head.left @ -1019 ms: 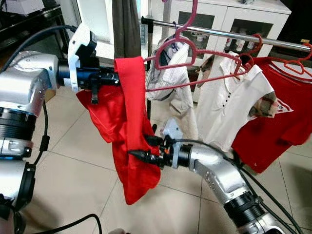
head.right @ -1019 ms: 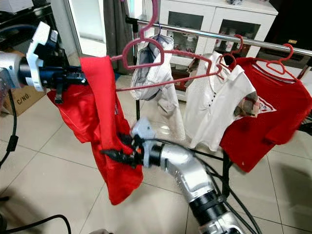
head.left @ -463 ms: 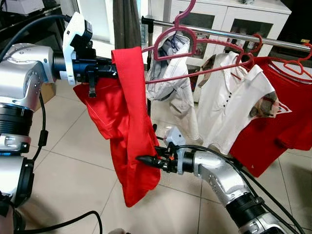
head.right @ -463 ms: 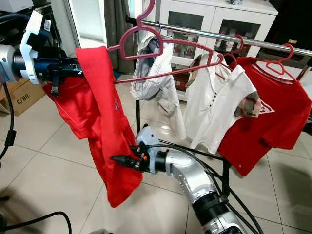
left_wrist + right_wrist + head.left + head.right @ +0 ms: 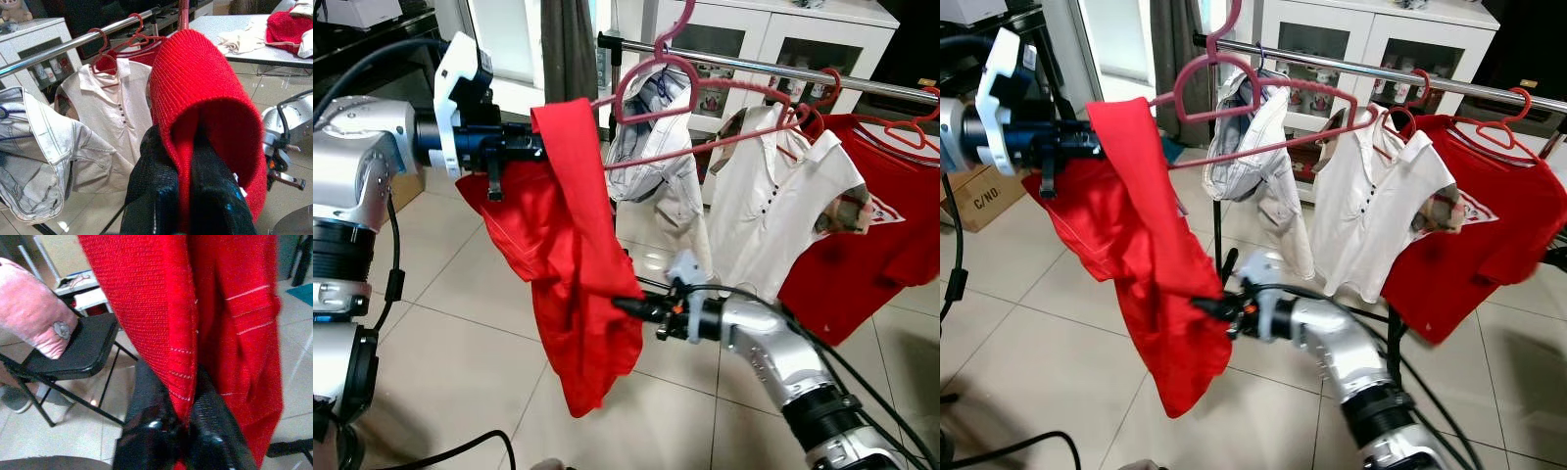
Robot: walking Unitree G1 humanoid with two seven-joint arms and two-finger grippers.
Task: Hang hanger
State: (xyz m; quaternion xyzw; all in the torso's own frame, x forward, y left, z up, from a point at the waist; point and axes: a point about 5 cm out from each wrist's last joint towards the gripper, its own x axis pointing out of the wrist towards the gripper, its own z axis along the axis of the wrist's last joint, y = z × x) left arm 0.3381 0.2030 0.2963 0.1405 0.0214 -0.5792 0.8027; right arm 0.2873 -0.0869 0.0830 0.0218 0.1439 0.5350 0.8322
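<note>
A pink hanger (image 5: pixel 658 82) carries a red garment (image 5: pixel 570 284) on its left end. Its hook rises near the left end of the metal rail (image 5: pixel 862 83); whether it rests on the rail I cannot tell. My left gripper (image 5: pixel 524 149) is held high at the left, shut on the fabric folded over the hanger's end. In the left wrist view, red knit (image 5: pixel 205 98) is wrapped over the black fingers (image 5: pixel 151 196). Lower down, my right gripper (image 5: pixel 625 305) is shut on the garment's hanging edge, and red cloth (image 5: pixel 215 308) runs between its fingers (image 5: pixel 146 396).
The rail also holds a pale denim garment (image 5: pixel 651 157), a white polo shirt (image 5: pixel 773 206) and a red T-shirt (image 5: pixel 862 255). A white cabinet (image 5: pixel 773 29) stands behind. A cardboard box (image 5: pixel 979 196) sits at the left, and a black folding chair (image 5: pixel 73 352) is nearby.
My right gripper has moved to the right and slightly down, drawing the garment's lower part with it. The left gripper and hanger end have shifted a little up and left.
</note>
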